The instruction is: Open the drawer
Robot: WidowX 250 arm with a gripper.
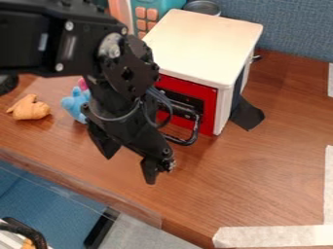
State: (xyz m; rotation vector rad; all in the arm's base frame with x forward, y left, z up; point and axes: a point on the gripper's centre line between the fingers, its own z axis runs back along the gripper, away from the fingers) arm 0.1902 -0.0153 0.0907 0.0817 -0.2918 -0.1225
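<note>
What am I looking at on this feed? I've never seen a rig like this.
It is one picture, from a fixed camera looking down at a slant on a wooden table. The black machine entering at upper left is a robot arm, ending in a two-finger gripper. Its fingers are closed, with nothing held between them. Behind it stands a white-topped box with a red drawer front. On the left lie a small orange toy and a light-blue one.
</note>
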